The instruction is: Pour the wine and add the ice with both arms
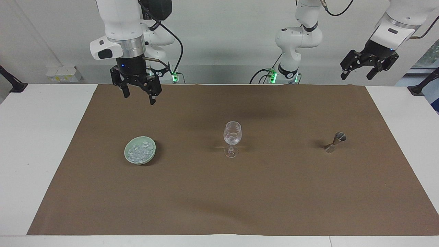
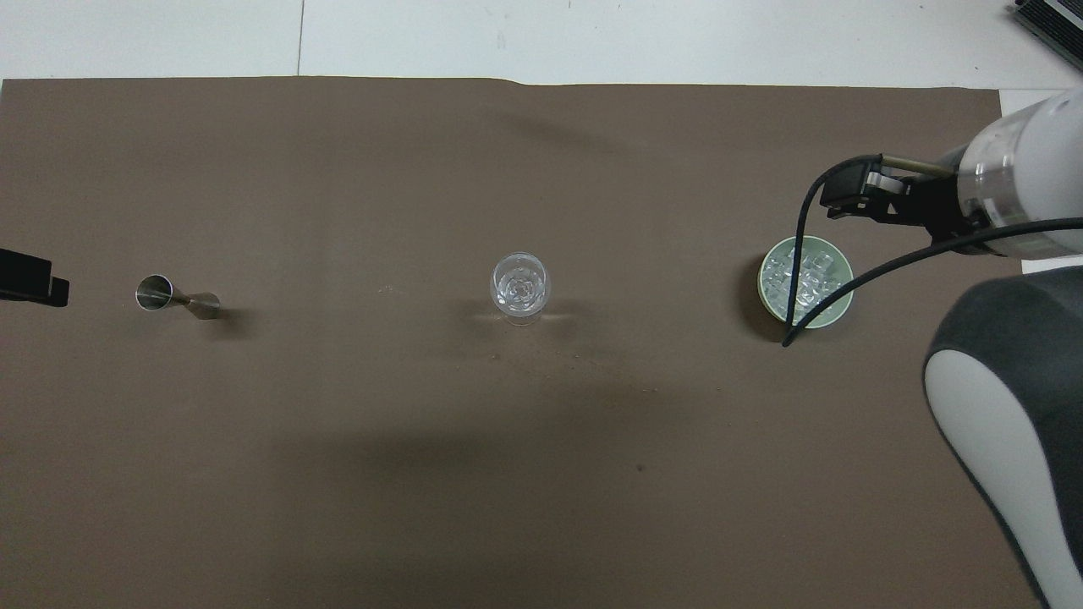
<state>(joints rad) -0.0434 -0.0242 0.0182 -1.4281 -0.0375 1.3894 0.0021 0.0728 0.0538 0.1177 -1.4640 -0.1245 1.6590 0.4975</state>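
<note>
The ice [image 1: 139, 151] [image 2: 805, 277] lies as small clear chunks in a pale green bowl [image 1: 127, 156] [image 2: 833, 315] on the brown mat, toward the right arm's end. A clear stemmed glass [image 1: 232, 137] [image 2: 519, 288] stands mid-mat with glinting clear bits inside. No wine shows in either view. My right gripper [image 1: 139, 98] hangs open and empty, high over the mat, roughly above the bowl; in the overhead view its wrist hides it. My left gripper [image 1: 356, 76] waits open and empty, raised past the mat at the left arm's end.
A small steel jigger [image 1: 335, 141] [image 2: 176, 296] stands on the mat toward the left arm's end, level with the glass. The brown mat [image 1: 240, 199] covers most of the white table. The right arm's black cable [image 2: 795, 279] hangs across the bowl in the overhead view.
</note>
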